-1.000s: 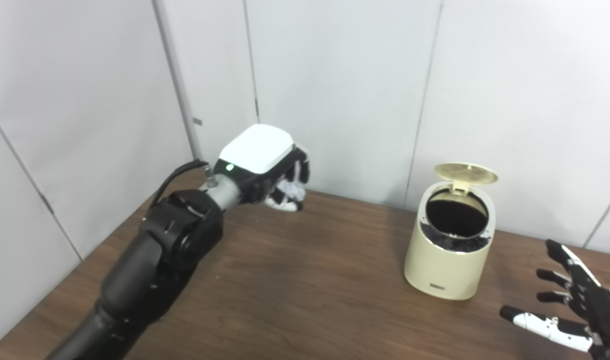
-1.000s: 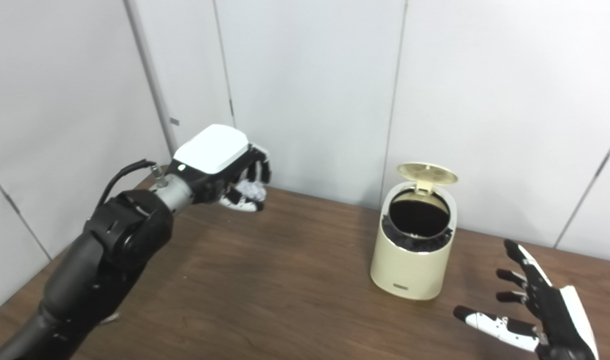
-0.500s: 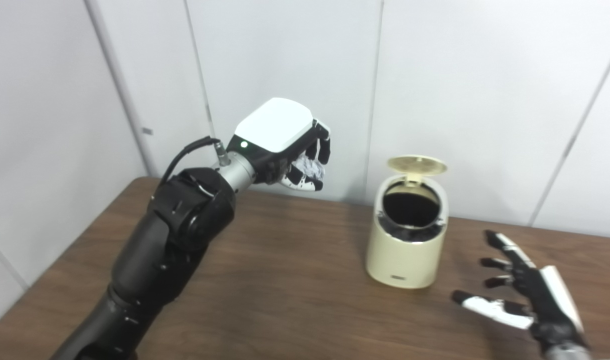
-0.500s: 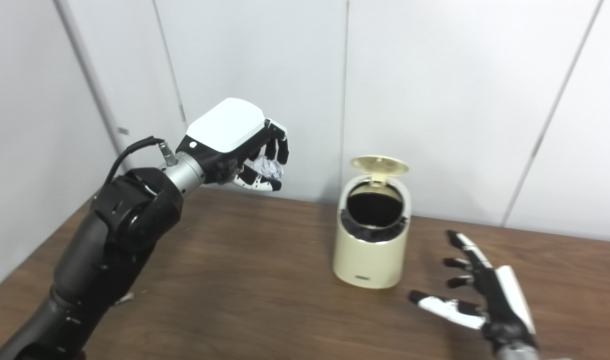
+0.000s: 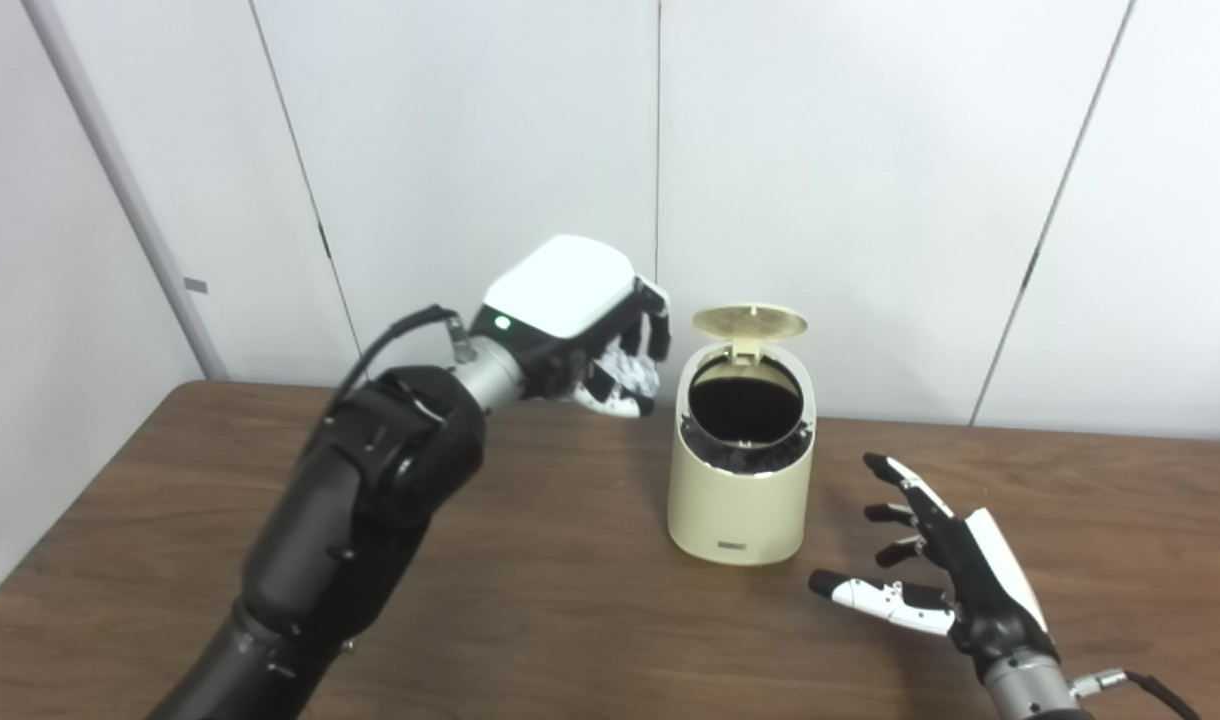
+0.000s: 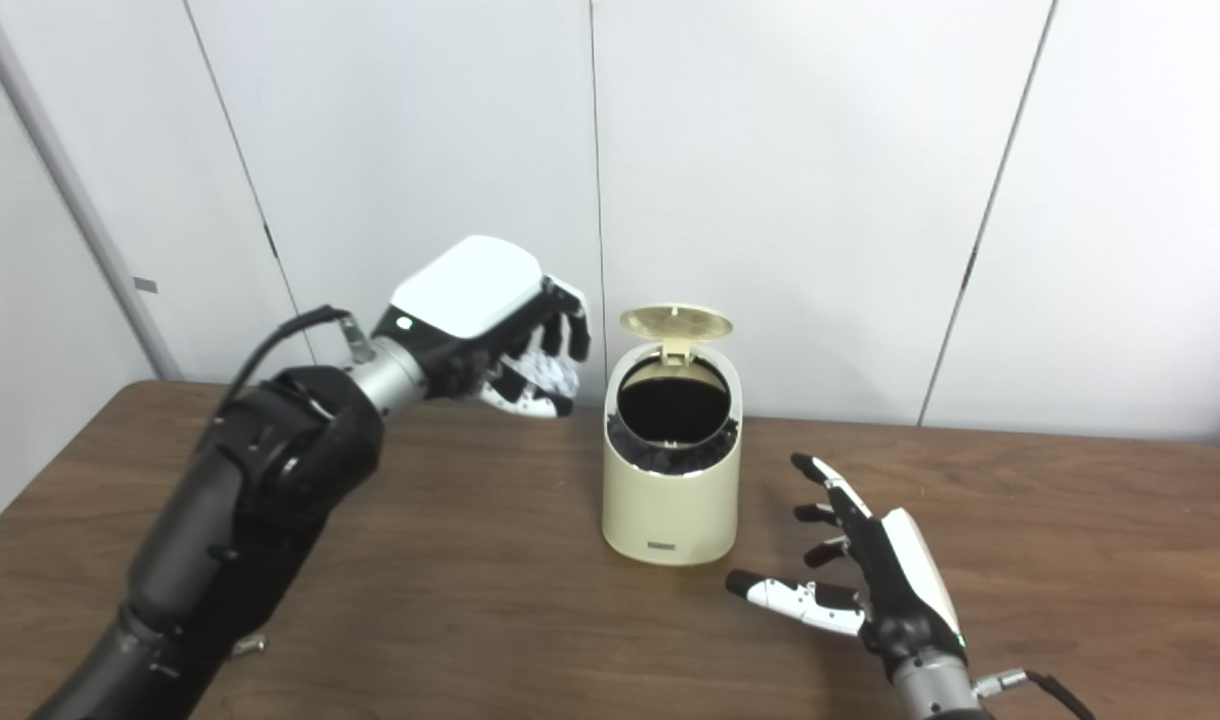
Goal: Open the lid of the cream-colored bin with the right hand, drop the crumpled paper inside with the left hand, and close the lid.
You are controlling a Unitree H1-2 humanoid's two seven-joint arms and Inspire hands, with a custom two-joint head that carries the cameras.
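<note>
My left hand (image 5: 580, 330) is raised above the surface (image 5: 570, 580), its fingers curled tight around the crumpled paper (image 5: 632, 372), just left of the cream-colored bin (image 5: 738, 470) and about level with its rim. The bin stands upright with its lid (image 5: 750, 321) tipped up at the back, showing a dark inside. My right hand (image 5: 945, 565) hovers low, near the bin's right, fingers spread, holding nothing.

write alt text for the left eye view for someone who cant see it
The robot's left hand, raised above a brown wooden table, grips a crumpled paper just left of a cream-colored bin whose lid stands open. The right hand hovers open, fingers spread, low to the bin's right. White wall panels fill the background.
</note>
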